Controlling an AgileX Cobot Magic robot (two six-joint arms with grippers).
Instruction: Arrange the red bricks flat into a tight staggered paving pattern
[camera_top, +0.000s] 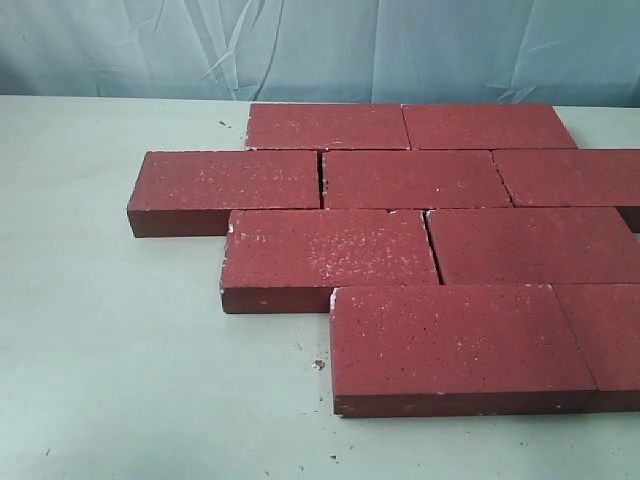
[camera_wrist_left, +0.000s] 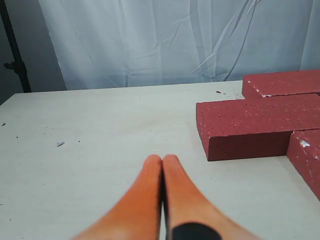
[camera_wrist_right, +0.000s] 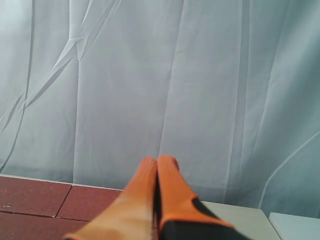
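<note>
Bricks (camera_top: 420, 180) flat in four staggered rows on the pale surface (camera_top: 120, 380), sides touching or nearly. Left tool (camera_wrist_left: 162, 158) pressed together, empty, beside the rows. Right tool (camera_wrist_right: 157, 160) likewise, above them.

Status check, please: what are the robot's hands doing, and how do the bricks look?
Left hand and right hand shut, empty. Bricks flat, staggered rows, thin gaps. Nothing in the way.

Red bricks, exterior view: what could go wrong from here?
The seam in the third row from the back gapes, so the red bricks may not pass as tight. The shut left hand sits well above the table; a careless sweep down could shove the end brick. A chip on the table might wedge under a pushed brick.
</note>
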